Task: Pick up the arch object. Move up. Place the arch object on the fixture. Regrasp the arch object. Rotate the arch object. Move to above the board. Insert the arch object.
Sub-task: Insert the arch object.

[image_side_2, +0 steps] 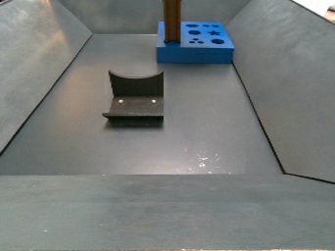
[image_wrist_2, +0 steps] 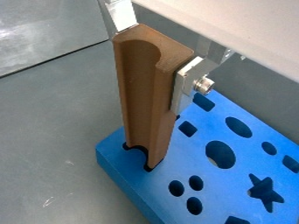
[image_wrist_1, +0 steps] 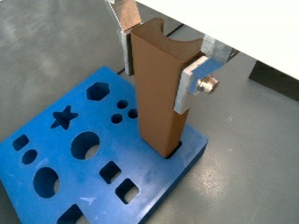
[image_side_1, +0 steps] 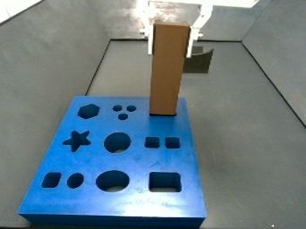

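The arch object (image_wrist_1: pixel 158 96) is a long orange-brown bar standing upright, and my gripper (image_wrist_1: pixel 160 66) is shut on its upper part. One silver finger (image_wrist_1: pixel 193 83) presses each side. Its lower end sits in a cut-out at a corner of the blue board (image_wrist_1: pixel 158 175). The same hold shows on the arch object (image_wrist_2: pixel 142 96) over the board (image_wrist_2: pixel 228 188), with the gripper (image_wrist_2: pixel 152 61) above. In both side views the bar (image_side_1: pixel 167 72) (image_side_2: pixel 170 15) rises from the board (image_side_1: pixel 138 161) (image_side_2: pixel 197 54). The fixture (image_side_2: pixel 135 98) stands apart on the floor.
The board carries star, hexagon, round and square holes (image_side_1: pixel 117 141). Grey sloping walls (image_side_2: pixel 53 88) enclose the floor on both sides. In a side view the fixture (image_side_1: pixel 201 58) is behind the board.
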Controlling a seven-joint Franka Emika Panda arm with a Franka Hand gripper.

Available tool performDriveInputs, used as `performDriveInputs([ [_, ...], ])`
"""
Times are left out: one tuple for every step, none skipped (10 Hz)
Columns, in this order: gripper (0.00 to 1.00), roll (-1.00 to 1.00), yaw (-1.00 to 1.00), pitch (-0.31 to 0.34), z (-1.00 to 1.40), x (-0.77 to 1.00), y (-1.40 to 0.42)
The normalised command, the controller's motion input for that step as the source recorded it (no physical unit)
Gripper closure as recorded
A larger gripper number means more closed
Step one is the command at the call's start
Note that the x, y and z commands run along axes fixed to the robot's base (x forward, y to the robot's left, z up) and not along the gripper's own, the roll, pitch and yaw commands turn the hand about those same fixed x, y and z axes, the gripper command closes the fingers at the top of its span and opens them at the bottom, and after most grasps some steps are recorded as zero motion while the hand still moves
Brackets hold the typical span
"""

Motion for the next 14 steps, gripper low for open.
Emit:
performDriveInputs([
  [1.0, 0.0, 0.0, 0.0, -0.15, 0.11, 0.03],
  [1.0, 0.0, 0.0, 0.0, -0.15, 0.07, 0.07],
  [1.0, 0.0, 0.0, 0.011, -0.16, 0.0, 0.15],
  [1.0, 0.0, 0.0, 0.011, -0.16, 0.0, 0.19],
  [1.0, 0.0, 0.0, 0.004, -0.19, 0.0, 0.15],
  [1.0, 0.0, 0.0, 0.0, -0.27, 0.0, 0.06],
  [1.0, 0.06, 0.0, 0.0, -0.4, 0.0, 0.0],
  [1.0, 0.14, 0.0, -0.06, -0.55, -0.11, -0.01],
  [1.0, 0.17, 0.0, -0.084, -0.58, -0.11, -0.04],
  [1.0, 0.19, 0.0, -0.084, -0.56, -0.14, -0.06],
  [1.0, -0.05, 0.0, -0.07, 0.0, -0.09, 0.0],
  [1.0, 0.04, 0.0, 0.036, 0.0, 0.03, -0.05],
  [1.0, 0.05, -0.07, 0.021, -0.02, -0.08, 0.0],
  [1.0, 0.05, -0.04, 0.01, -0.01, -0.03, 0.0],
])
